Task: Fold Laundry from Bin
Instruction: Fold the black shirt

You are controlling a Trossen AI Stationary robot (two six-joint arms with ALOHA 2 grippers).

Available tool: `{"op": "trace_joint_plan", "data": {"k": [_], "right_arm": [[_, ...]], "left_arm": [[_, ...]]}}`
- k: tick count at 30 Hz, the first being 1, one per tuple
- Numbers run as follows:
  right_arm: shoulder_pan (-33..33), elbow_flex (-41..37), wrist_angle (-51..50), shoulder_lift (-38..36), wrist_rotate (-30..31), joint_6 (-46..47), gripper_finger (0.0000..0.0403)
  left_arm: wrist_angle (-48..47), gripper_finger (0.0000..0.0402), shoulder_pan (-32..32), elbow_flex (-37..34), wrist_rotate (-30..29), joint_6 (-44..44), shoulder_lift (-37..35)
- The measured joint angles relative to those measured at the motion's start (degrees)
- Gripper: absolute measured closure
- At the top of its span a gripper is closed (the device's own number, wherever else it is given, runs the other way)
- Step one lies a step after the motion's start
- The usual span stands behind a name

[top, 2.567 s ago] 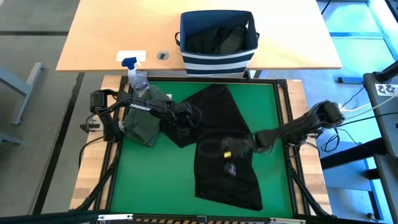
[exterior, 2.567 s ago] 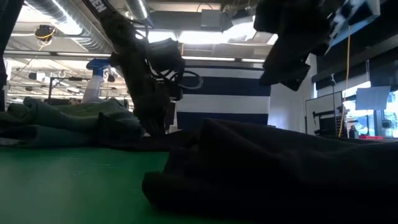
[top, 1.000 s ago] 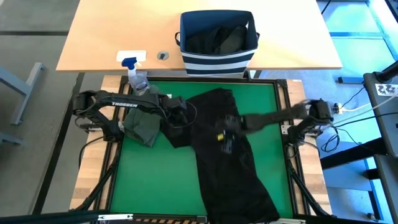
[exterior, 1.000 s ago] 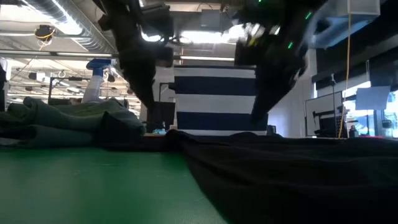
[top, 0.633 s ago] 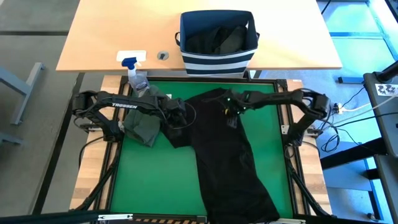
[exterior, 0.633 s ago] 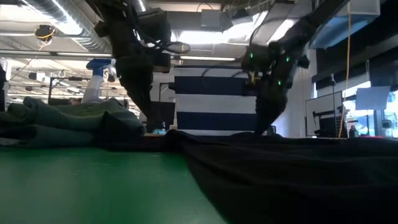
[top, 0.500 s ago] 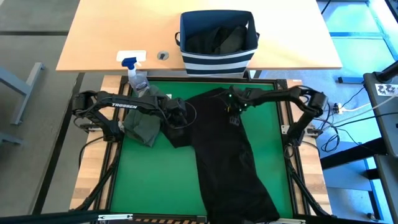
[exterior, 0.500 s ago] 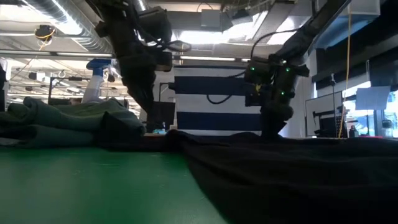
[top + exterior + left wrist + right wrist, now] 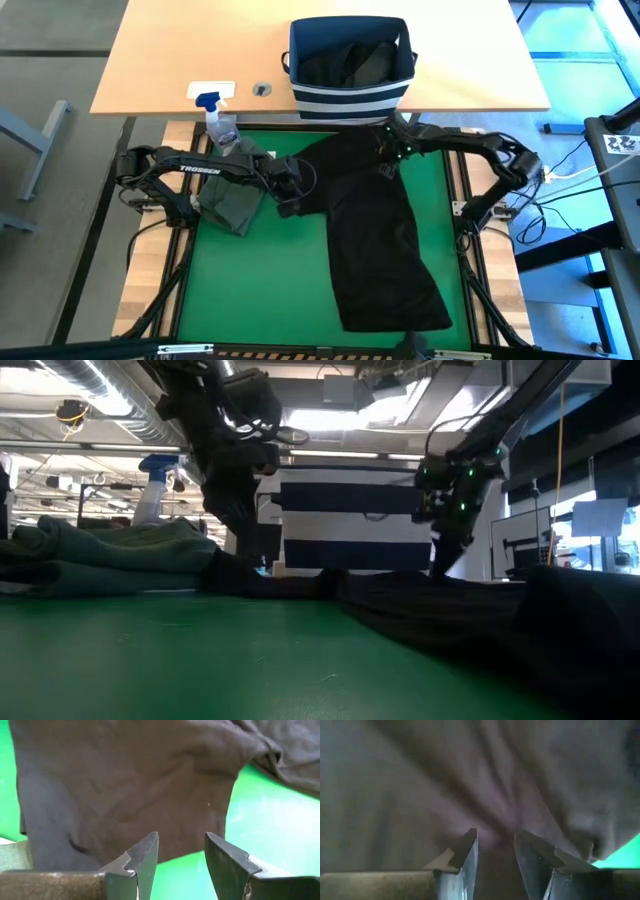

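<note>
High view: straight down. Low view: mat level, facing the bin [image 9: 355, 520]. Wrist views close on black garment [image 9: 380, 235].

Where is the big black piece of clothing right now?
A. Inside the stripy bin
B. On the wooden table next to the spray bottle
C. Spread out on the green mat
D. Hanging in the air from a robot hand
C: the black garment lies spread on the green mat, in front of the bin.

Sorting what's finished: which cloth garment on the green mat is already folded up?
The dark olive green garment, a compact folded bundle at the mat's left edge. The black garment lies spread out long beside it.
</note>
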Motion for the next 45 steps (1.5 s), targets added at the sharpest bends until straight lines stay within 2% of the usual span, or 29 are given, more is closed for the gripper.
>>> {"op": "trace_joint_plan", "data": {"k": [3, 8, 15, 21, 27, 35, 45], "right_arm": [[1.6, 0.0, -1.1, -4.1, -2.9, 0.5, 0.0272], [5.9, 0.1, -2.4, -10.7, -9.8, 2.4, 0.0272], [11.9, 0.1, -1.9, -11.6, -9.4, 9.7, 0.0272], [16.8, 0.1, -0.7, -11.3, -7.2, 13.9, 0.0272], [19.4, 0.1, -0.8, -11.3, -6.7, 14.1, 0.0272], [19.3, 0.1, -0.9, -11.3, -7.1, 15.3, 0.0272], [19.6, 0.1, -1.5, -11.3, -10.9, 16.7, 0.0272]], "left_arm": [[1.3, 0.0243, 0.0, 0.0, 0.3, 0.1, 0.0], [2.7, 0.0212, 0.7, 0.0, 5.8, 5.9, 0.1], [4.2, 0.0166, 2.1, 0.1, 5.7, 16.2, 4.0], [7.6, 0.0167, 2.3, 0.1, 7.5, 17.3, 10.5], [4.3, 0.0169, 1.8, 0.2, 8.3, 28.7, 11.6], [2.6, 0.017, 1.8, 0.8, 8.3, 41.7, 12.5], [8.5, 0.0179, 2.7, 1.2, 10.5, 43.9, 18.6]]}}
